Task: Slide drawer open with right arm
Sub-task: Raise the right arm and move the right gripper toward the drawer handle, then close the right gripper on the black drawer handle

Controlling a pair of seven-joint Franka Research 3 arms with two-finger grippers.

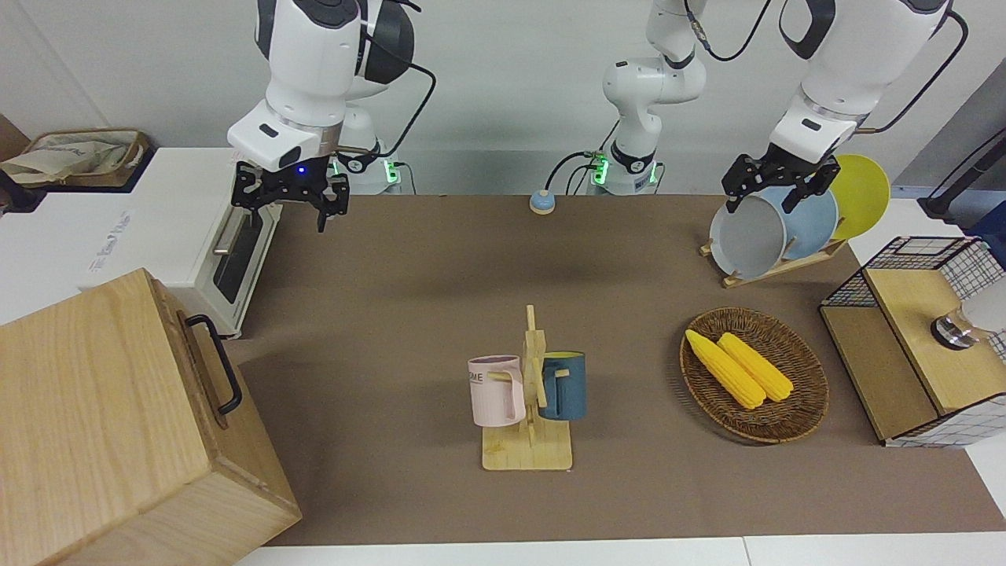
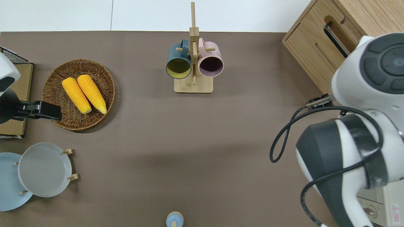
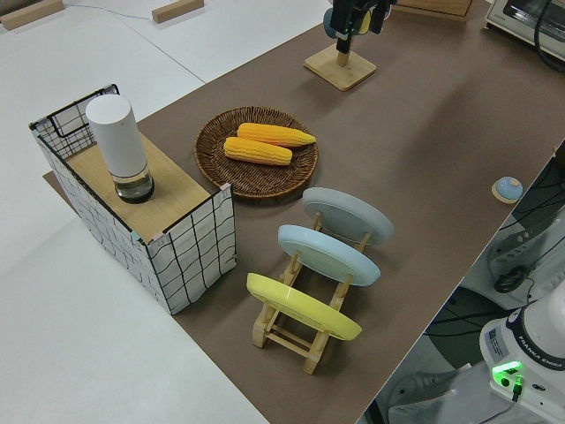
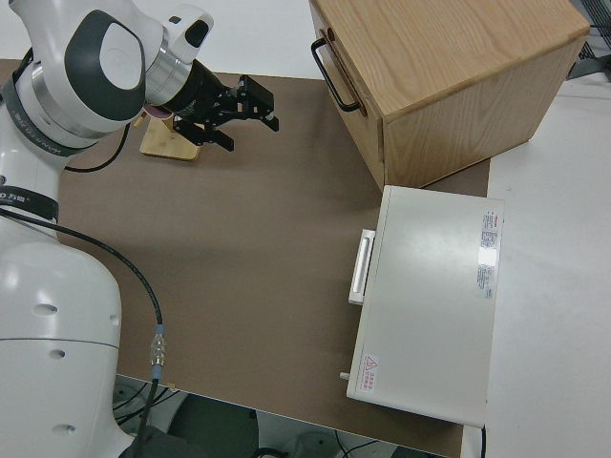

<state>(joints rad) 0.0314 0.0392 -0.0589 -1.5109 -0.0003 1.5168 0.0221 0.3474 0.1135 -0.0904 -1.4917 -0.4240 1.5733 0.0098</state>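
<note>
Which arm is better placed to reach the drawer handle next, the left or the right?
The right. Its pincer hangs at the cabinet's end of the table, with the drawer and its black handle at that same end. The left arm is parked at the opposite end.

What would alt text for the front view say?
The right gripper hangs open in the air near a white toaster oven, not yet touching the closed drawer of the wooden cabinet. On the brown table are a mug stand, a corn basket and a plate rack.
</note>
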